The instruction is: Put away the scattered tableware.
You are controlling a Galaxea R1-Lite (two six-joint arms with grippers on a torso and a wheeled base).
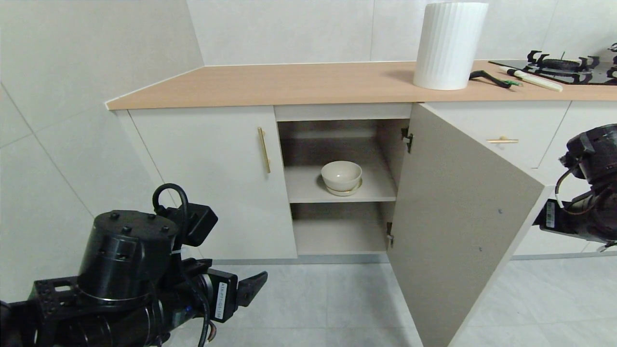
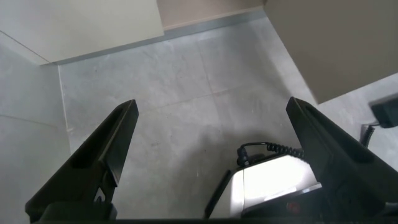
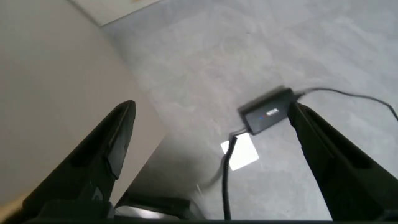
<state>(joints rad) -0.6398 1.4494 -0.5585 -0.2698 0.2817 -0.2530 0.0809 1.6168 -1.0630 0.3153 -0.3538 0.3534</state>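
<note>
A cream bowl (image 1: 341, 175) rests on a gold-rimmed plate (image 1: 343, 191) on the middle shelf (image 1: 308, 188) of the open cabinet. My left gripper (image 2: 211, 106) hangs low over the grey floor tiles, left of the cabinet opening. It is open, with nothing between its fingers (image 1: 251, 285). My right gripper (image 3: 211, 107) is also open and holds nothing. It is over the floor just beyond the swung-out cabinet door (image 3: 56, 81). My right arm (image 1: 590, 193) shows on the far side of that door.
The open door (image 1: 458, 217) juts out towards me between the arms. On the wooden counter (image 1: 289, 84) stand a white ribbed cylinder (image 1: 449, 44), a black-handled tool (image 1: 491, 78) and a white-handled knife (image 1: 530, 78), beside a gas hob (image 1: 564, 65). A black power adapter (image 3: 267, 111) lies on the floor.
</note>
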